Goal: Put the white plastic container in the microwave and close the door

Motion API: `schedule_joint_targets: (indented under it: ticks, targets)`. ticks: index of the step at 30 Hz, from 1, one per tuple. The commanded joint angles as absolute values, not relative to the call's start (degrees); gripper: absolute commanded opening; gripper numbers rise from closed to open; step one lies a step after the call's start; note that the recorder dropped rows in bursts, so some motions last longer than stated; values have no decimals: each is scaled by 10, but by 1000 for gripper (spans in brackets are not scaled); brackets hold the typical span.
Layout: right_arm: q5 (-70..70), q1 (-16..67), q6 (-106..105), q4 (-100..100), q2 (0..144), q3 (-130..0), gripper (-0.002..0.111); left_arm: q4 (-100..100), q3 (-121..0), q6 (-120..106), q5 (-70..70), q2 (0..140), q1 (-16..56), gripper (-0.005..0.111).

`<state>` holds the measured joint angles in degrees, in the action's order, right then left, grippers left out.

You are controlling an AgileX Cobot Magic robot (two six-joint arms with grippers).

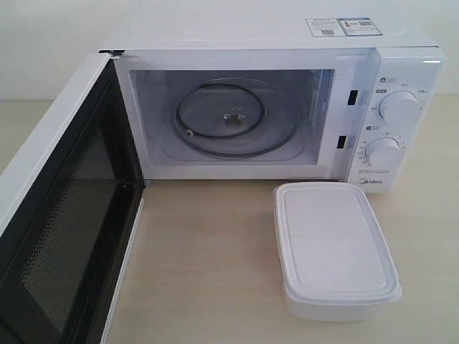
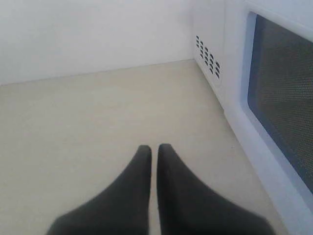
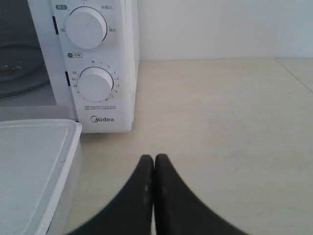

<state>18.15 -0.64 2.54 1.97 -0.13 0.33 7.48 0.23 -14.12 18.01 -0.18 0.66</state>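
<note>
We see the microwave (image 1: 272,43) standing on the bench (image 1: 201,272) with its door (image 1: 43,215) swung wide open to the left, its mesh-lined inner face showing. Inside, the glass turntable (image 1: 233,118) sits bare. The white plastic container (image 1: 333,247) rests on the bench just in front of the microwave's right end, below the two dials (image 1: 399,107), with its lid on. It is outside the cavity.

In the left wrist view, we find the left gripper (image 2: 153,149) closed on nothing, only a thin slit between its fingers, above bare bench beside the door's outer window. In the right wrist view, the right gripper (image 3: 154,159) is pressed fully together and empty, near the container's edge and apart from it.
</note>
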Motion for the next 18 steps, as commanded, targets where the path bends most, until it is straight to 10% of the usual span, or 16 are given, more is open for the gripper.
schedule_joint_targets:
  ticks: [1,18]
  targets:
    - [174,-10,26,21,0,0,0,79,0,-142,176,0,6,4]
    - [-65,-10,101,-25,0,0,0,79,0,-142,174,0,6,4]
